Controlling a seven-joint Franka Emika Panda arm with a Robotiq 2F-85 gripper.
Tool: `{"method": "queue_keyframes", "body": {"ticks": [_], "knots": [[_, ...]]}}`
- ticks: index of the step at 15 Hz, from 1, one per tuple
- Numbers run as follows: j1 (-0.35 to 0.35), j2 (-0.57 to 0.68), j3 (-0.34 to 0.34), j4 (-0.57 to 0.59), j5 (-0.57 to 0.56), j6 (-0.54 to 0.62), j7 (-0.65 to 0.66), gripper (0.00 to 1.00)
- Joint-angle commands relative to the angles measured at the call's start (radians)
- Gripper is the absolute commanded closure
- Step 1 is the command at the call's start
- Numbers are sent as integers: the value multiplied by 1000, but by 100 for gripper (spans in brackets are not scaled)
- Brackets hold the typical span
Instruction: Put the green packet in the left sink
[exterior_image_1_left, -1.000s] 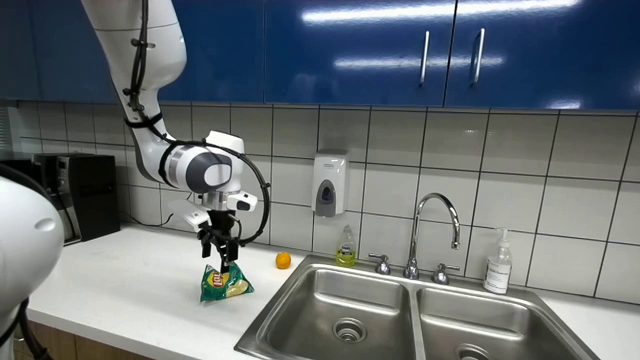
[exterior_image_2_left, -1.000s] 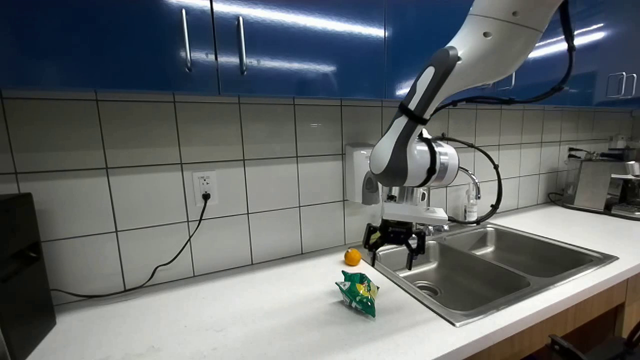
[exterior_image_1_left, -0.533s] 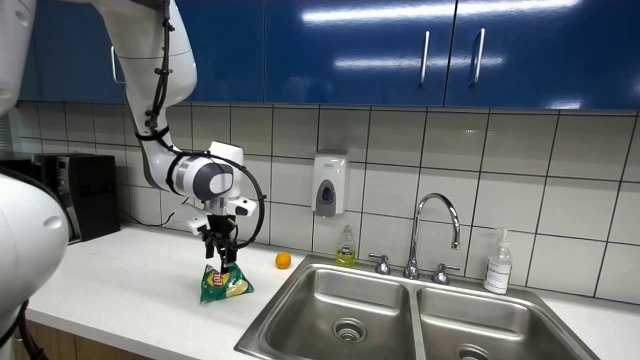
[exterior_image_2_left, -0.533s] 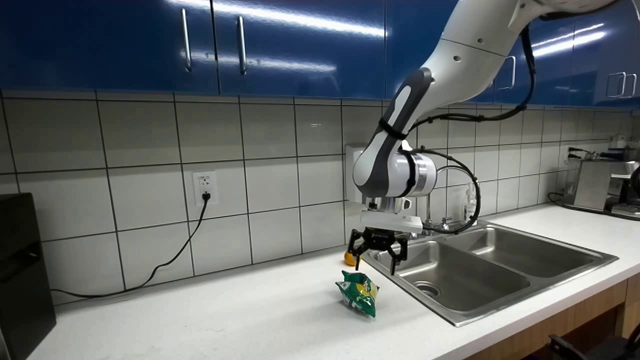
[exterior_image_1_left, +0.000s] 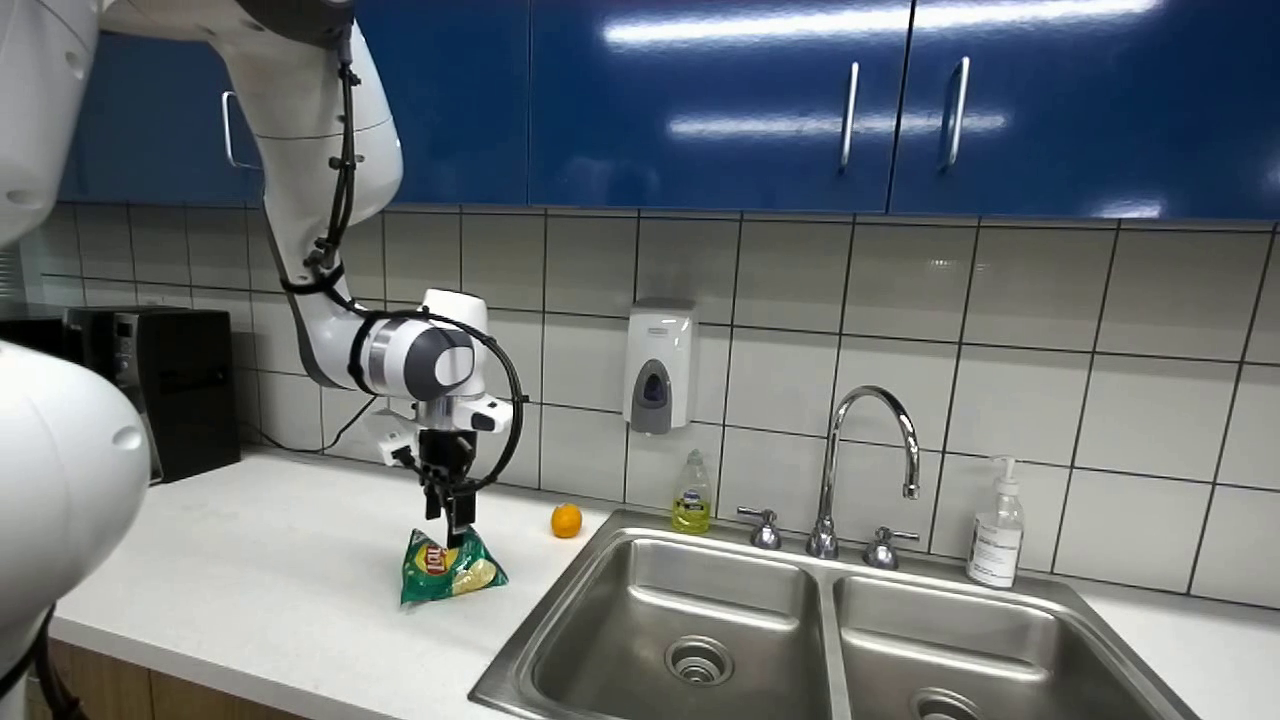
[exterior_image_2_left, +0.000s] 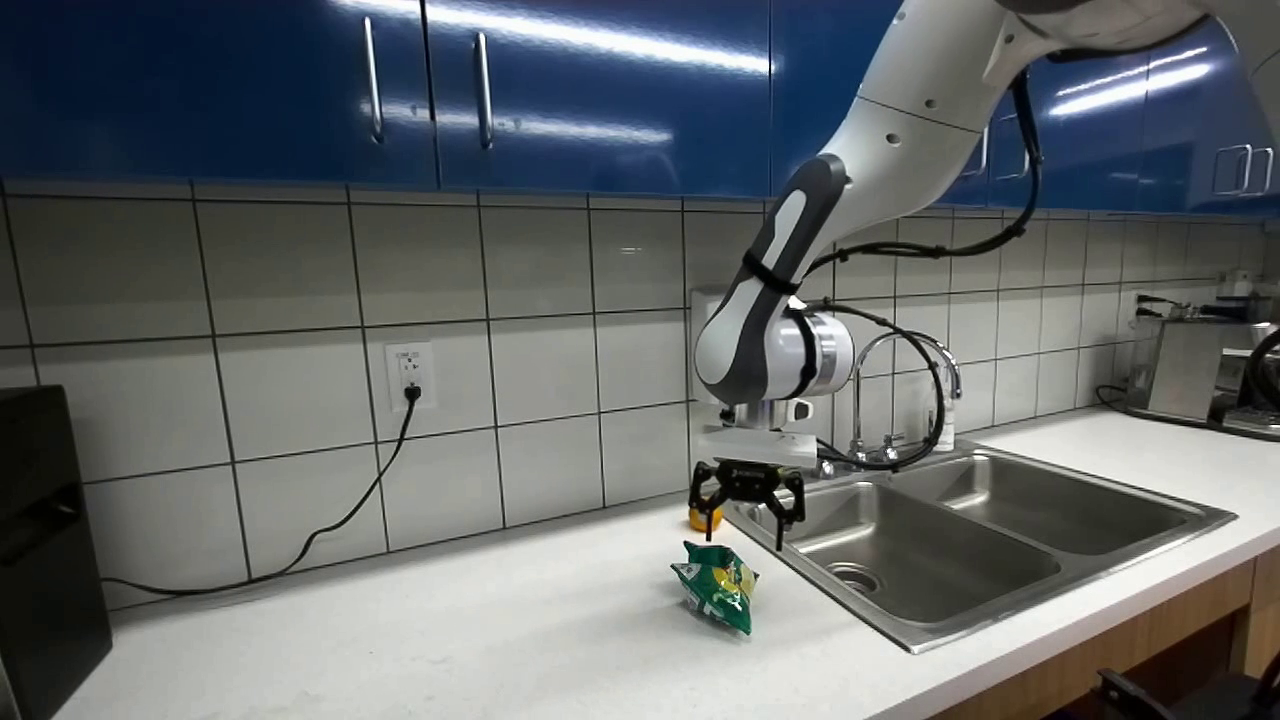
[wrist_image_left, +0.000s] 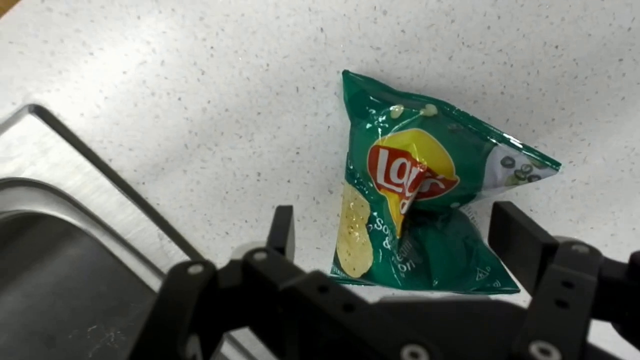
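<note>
Hovering with jaws spread, the gripper (exterior_image_2_left: 745, 540) sits above the packet (wrist_image_left: 420, 175), which lies on the counter (exterior_image_1_left: 250, 560) left of the sink (exterior_image_1_left: 720, 575). Probably light, soft, slick and crushable, it wants a gentle pinch across its middle.

a kitchen: double sink (exterior_image_1_left: 832, 640), faucet (exterior_image_1_left: 829, 480), tiled wall (exterior_image_1_left: 780, 380), blue cupboards (exterior_image_1_left: 700, 80)

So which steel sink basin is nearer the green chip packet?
The left basin in both exterior views, beside the packet; the right basin lies beyond the steel divider.
</note>
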Motion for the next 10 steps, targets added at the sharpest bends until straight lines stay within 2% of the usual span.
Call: {"method": "queue_keyframes", "body": {"ticks": [1,10], "knots": [[27,25,-26,48,-43,-68,96,0],[30,92,-35,104,-57,-65,149,0]]}}
